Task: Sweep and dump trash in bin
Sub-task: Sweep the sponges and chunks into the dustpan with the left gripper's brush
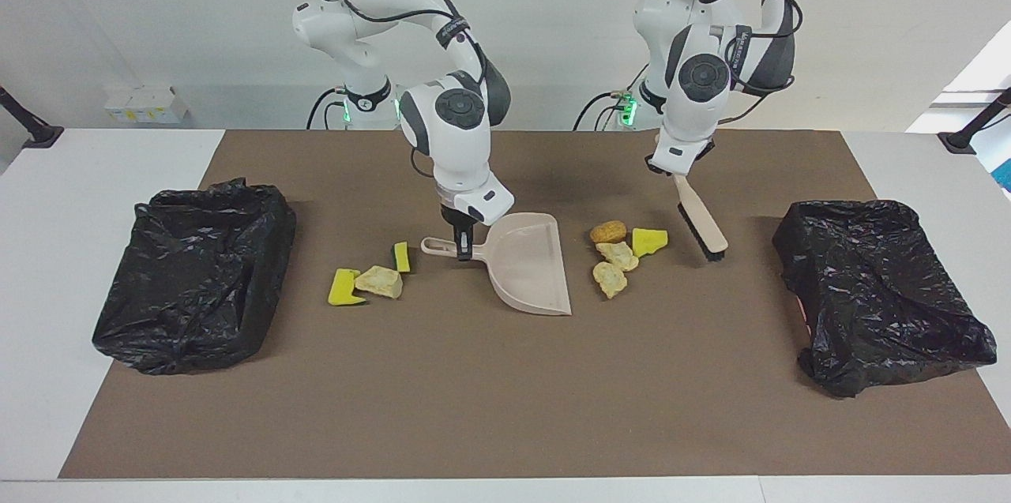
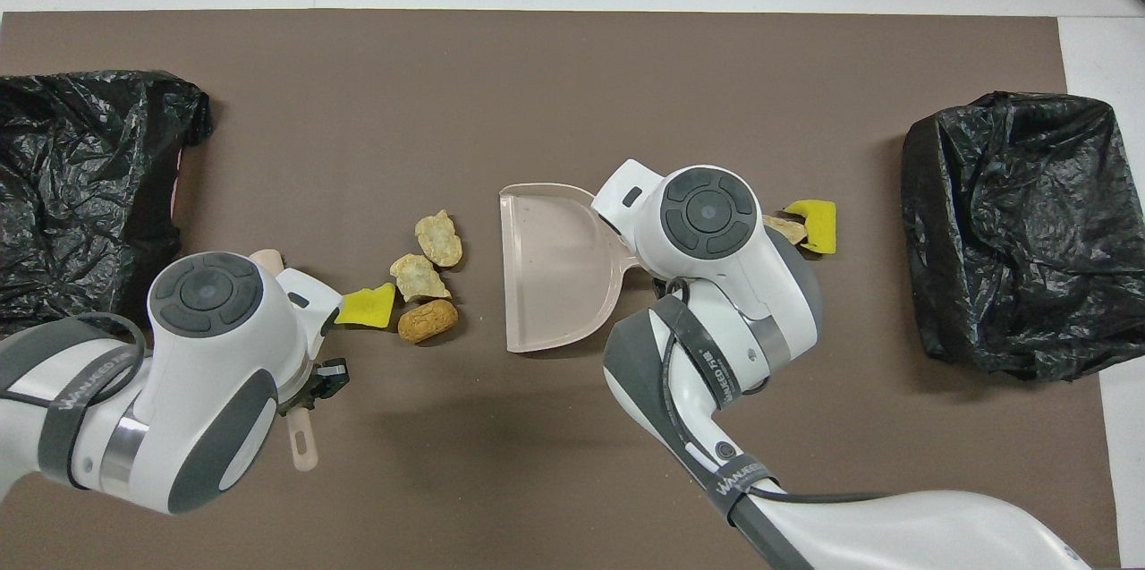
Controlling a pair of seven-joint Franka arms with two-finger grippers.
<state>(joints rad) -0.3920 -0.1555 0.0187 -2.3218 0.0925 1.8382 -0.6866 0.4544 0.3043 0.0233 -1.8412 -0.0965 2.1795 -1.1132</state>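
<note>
My right gripper [image 1: 463, 244] is shut on the handle of the beige dustpan [image 1: 528, 266], which lies flat mid-mat [image 2: 555, 266]. My left gripper [image 1: 677, 171] is shut on the wooden-handled brush [image 1: 699, 220], which is tilted, its black bristles low toward the left arm's end. Between pan and brush lies trash: a golden roll [image 1: 608, 231], a yellow sponge [image 1: 649, 241] and two beige chunks [image 1: 618, 254]. More trash lies toward the right arm's end of the pan: a yellow sponge [image 1: 344, 288], a beige chunk [image 1: 379, 281] and a green-backed sponge [image 1: 402, 257].
Two bins lined with black bags stand on the brown mat, one at the right arm's end [image 1: 193, 274] and one at the left arm's end [image 1: 881, 290]. In the overhead view the right wrist hides part of the second trash group.
</note>
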